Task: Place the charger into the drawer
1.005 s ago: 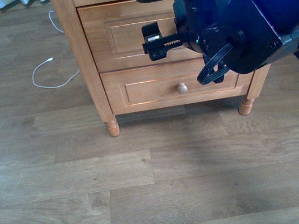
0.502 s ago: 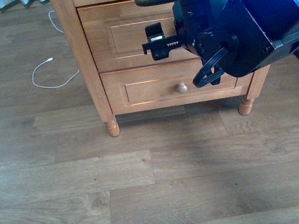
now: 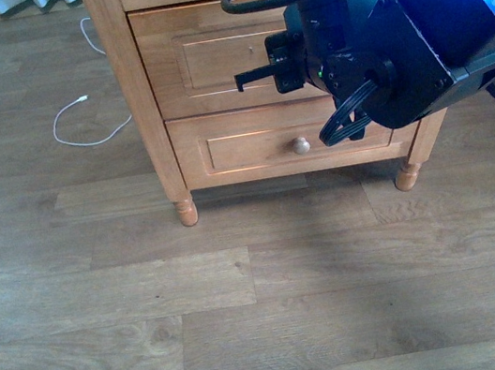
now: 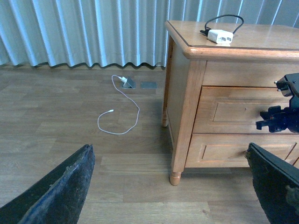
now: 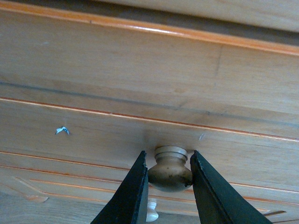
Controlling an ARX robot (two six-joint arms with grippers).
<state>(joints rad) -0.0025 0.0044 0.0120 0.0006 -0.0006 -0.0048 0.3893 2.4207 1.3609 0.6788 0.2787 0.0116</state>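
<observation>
The charger (image 4: pixel 218 36), a small white adapter with a looped black cable, lies on top of the wooden nightstand (image 4: pixel 187 116). The drawer (image 3: pixel 207 59) is the upper one and it is closed. My right gripper (image 5: pixel 168 161) is shut on the drawer knob (image 5: pixel 169 171), one dark finger pressing each side of it. From the front, the right gripper (image 3: pixel 279 61) sits against the drawer front and hides the knob. My left gripper (image 4: pixel 168 149) hangs open over the floor, well away from the nightstand, with nothing between its fingers (image 4: pixel 60 191).
A shorter lower drawer (image 3: pixel 241 148) with its own pale knob (image 3: pixel 301 146) sits below. A thin white cable (image 3: pixel 76 128) curls on the wood floor left of the nightstand. The nightstand's front leg (image 3: pixel 186 211) stands near it. Curtains (image 4: pixel 84 32) hang behind.
The right gripper's jaws have closed from open onto the upper drawer's knob, and the arm shifted slightly. The drawer has not moved.
</observation>
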